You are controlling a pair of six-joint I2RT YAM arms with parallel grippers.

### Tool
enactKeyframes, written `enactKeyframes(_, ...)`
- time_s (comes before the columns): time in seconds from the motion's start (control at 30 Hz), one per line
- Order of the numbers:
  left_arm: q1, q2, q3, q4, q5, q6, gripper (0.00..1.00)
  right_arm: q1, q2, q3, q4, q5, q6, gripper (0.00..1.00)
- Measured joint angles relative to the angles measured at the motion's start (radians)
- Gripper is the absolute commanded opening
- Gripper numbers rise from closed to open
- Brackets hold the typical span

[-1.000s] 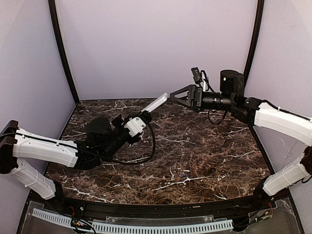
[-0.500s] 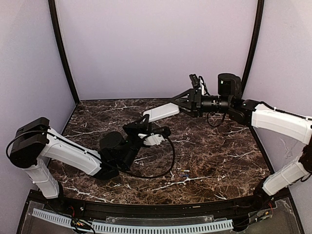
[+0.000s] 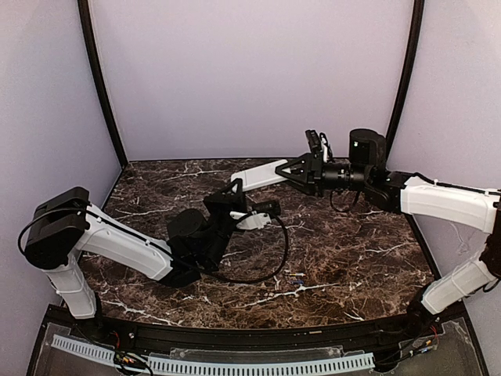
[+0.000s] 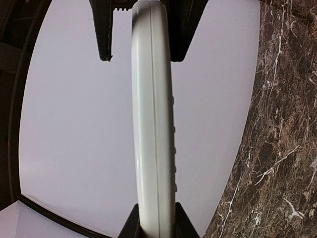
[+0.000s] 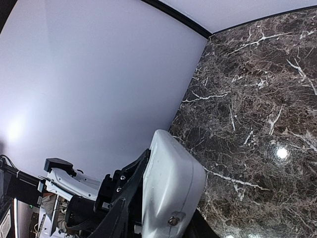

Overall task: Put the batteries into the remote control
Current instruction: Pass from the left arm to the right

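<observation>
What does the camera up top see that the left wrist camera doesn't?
Only the top view shows the batteries lying on the table. Only the left wrist view shows little button bumps on the remote. Both show that remote, the left gripper holding one end, the right gripper around the other.

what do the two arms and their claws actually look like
Both the left arm and right arm have white tubular link covers joined by chunky black joints. Each ends in a black two-finger claw; the right claw has an open triangular frame, with a small camera on its wrist. A black cable loops from the left wrist.
</observation>
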Motion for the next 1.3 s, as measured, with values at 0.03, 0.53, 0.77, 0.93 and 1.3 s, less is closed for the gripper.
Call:
enactKeyframes(0.03,-0.002,0.008,0.008,0.006,-0.004,0.010,0.00,0.000,0.000,-0.005,0.008,0.003,0.010,0.30)
enactKeyframes(0.53,-0.015,0.057,0.027,0.064,-0.010,0.122,0.00,-0.023,0.000,-0.042,0.036,0.022,0.074,0.22)
enactKeyframes(0.77,-0.019,0.067,0.028,0.076,-0.001,0.142,0.03,-0.035,-0.001,-0.049,0.060,0.010,0.119,0.00)
enactKeyframes(0.93,-0.021,0.075,0.031,0.076,0.000,0.150,0.32,-0.049,-0.002,-0.078,0.092,-0.011,0.139,0.00)
enactKeyframes(1.3,-0.033,0.087,0.028,0.040,0.004,0.167,0.59,-0.098,-0.028,-0.116,0.159,-0.021,0.101,0.00)
